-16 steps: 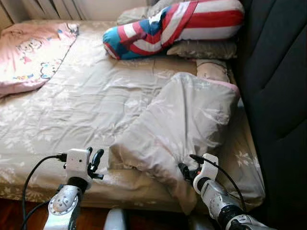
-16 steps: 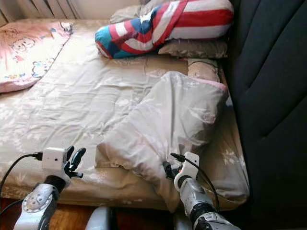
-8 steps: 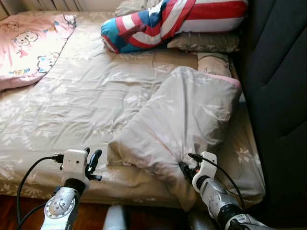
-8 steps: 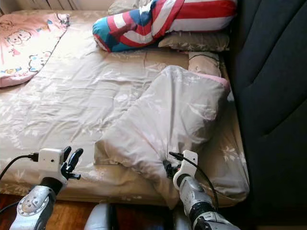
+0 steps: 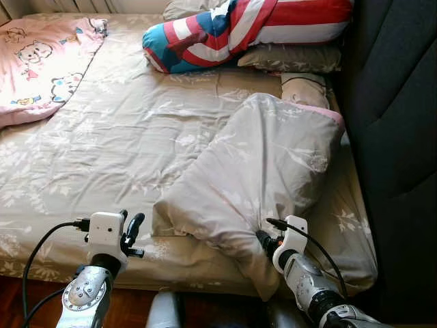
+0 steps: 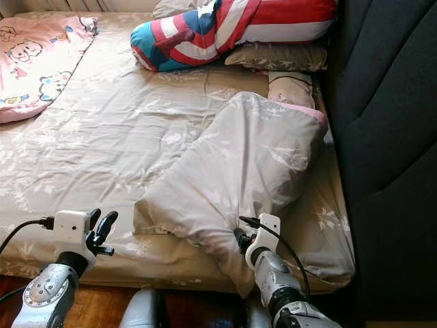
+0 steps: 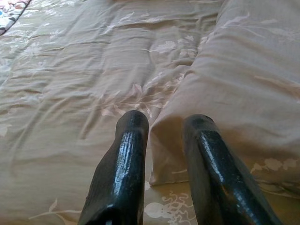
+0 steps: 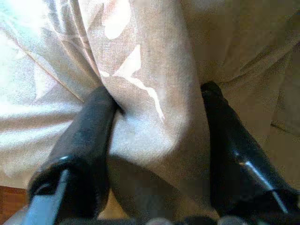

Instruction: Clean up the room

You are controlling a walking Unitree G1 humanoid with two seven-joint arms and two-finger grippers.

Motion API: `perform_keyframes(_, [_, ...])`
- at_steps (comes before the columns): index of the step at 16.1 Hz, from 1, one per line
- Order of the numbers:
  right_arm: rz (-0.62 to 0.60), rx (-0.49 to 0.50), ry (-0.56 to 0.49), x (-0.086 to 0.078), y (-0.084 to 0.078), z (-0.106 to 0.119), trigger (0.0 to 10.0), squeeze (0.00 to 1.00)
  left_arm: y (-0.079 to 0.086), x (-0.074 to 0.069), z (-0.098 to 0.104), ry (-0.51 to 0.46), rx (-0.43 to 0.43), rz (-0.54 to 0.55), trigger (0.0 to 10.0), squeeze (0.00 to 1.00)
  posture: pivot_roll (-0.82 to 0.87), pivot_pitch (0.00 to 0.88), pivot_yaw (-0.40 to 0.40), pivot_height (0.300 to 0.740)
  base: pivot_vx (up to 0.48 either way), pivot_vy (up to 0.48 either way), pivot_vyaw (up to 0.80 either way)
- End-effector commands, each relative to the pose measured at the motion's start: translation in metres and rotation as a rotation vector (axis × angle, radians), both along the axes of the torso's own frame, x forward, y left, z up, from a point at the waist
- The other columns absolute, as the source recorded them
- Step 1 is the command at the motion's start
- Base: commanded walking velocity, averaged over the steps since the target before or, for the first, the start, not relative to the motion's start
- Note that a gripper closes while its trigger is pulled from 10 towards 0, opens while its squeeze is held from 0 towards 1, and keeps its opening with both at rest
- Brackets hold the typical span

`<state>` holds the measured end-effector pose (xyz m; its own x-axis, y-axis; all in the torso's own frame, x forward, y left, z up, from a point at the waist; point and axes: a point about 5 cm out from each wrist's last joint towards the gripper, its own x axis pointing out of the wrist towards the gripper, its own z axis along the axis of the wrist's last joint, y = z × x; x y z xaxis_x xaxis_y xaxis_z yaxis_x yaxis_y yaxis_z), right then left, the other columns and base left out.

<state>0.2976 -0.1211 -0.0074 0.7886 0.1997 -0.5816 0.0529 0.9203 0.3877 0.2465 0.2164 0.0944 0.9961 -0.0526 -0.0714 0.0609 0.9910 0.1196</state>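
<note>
So there's a big bed (image 5: 102, 137) with a beige floral duvet (image 5: 266, 171) folded back in a heap on its right side, near the foot edge. The right claw (image 5: 263, 240) is pinching a bunch of that duvet between its fingers (image 8: 84, 140), while the left claw (image 5: 131, 232) hangs over the bed's edge beside the duvet's corner, fingers slightly apart and holding nothing.

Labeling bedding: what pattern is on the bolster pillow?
Red-white stripes with blue, on the bolster pillow; left eye view.
</note>
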Motion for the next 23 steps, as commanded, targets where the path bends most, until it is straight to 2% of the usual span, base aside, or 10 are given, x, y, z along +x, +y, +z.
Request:
perform_keyframes(1, [0.037,0.007,0.108,-0.021,0.011,-0.019,0.0,0.0,0.002,-0.002,-0.001,0.011,-0.011,0.012,10.0,0.0,0.19,0.251,0.034,0.653,0.0,0.0,0.0])
perform_keyframes(9, [0.019,-0.019,0.113,-0.022,0.007,-0.021,0.0,0.0,0.001,0.004,-0.002,0.011,-0.015,0.013,10.0,0.0,0.17,0.23,0.026,0.653,0.0,0.0,0.0])
perform_keyframes(12, [-0.004,-0.05,0.102,-0.02,0.0,-0.02,0.0,0.0,0.001,0.006,-0.002,0.008,-0.018,0.017,10.0,0.0,0.16,0.216,0.017,0.653,0.0,0.0,0.0])
perform_keyframes(13, [-0.027,-0.07,0.092,-0.018,-0.007,-0.018,0.0,0.0,0.0,0.009,-0.003,0.004,-0.022,0.02,10.0,0.0,0.15,0.206,0.01,0.653,0.0,0.0,0.0])
perform_keyframes(14, [-0.052,-0.092,0.083,-0.016,-0.015,-0.017,0.0,0.0,-0.001,0.011,-0.003,0.0,-0.026,0.021,10.0,0.0,0.14,0.202,0.006,0.653,0.0,0.0,0.0])
perform_keyframes(16, [-0.129,-0.174,0.056,-0.012,-0.043,-0.011,0.0,0.0,-0.004,0.014,-0.004,-0.008,-0.038,0.024,10.0,0.0,0.13,0.192,-0.005,0.653,0.0,0.0,0.0])
perform_keyframes(17, [-0.187,-0.236,0.037,-0.009,-0.064,-0.006,0.0,0.0,-0.005,0.016,-0.005,-0.009,-0.042,0.025,10.0,0.0,0.11,0.185,-0.012,0.653,0.0,0.0,0.0])
perform_keyframes(20, [-0.353,-0.365,-0.006,-0.006,-0.116,0.01,0.0,0.0,-0.006,0.018,-0.008,-0.013,-0.049,0.031,10.0,0.0,0.09,0.172,-0.026,0.653,0.0,0.0,0.0])
perform_keyframes(22, [-0.474,-0.478,-0.044,-0.006,-0.155,0.028,0.0,0.0,-0.007,0.02,-0.009,-0.018,-0.059,0.039,10.0,0.0,0.08,0.162,-0.035,0.653,0.0,0.0,0.0])
perform_keyframes(23, [-0.486,-0.488,-0.047,-0.007,-0.158,0.03,0.0,0.0,-0.007,0.02,-0.009,-0.018,-0.059,0.039,10.0,0.0,0.08,0.162,-0.035,0.653,0.0,0.0,0.0])
